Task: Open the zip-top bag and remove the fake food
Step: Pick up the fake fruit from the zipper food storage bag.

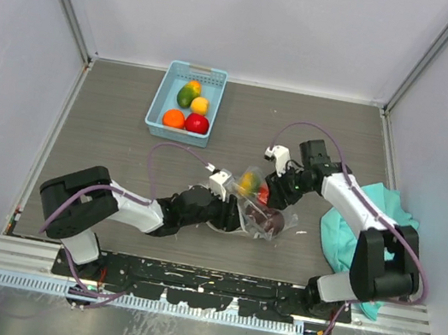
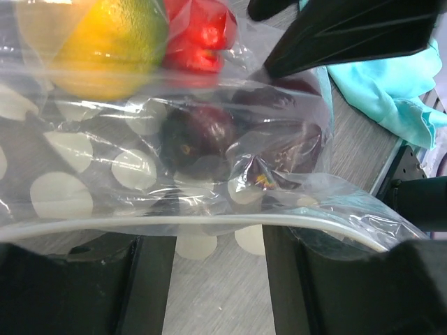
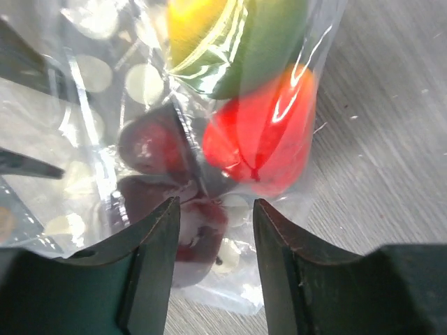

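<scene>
Seemingly, fake food inside zip-top bag

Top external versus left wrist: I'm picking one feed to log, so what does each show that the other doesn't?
Only top external: the blue basket of fruit, plus the whole left arm and right arm. Only left wrist: the zip strip and white dots, up close. Both: the zip-top bag, yellow-green, red and dark purple fake food inside it, and the teal cloth.
</scene>
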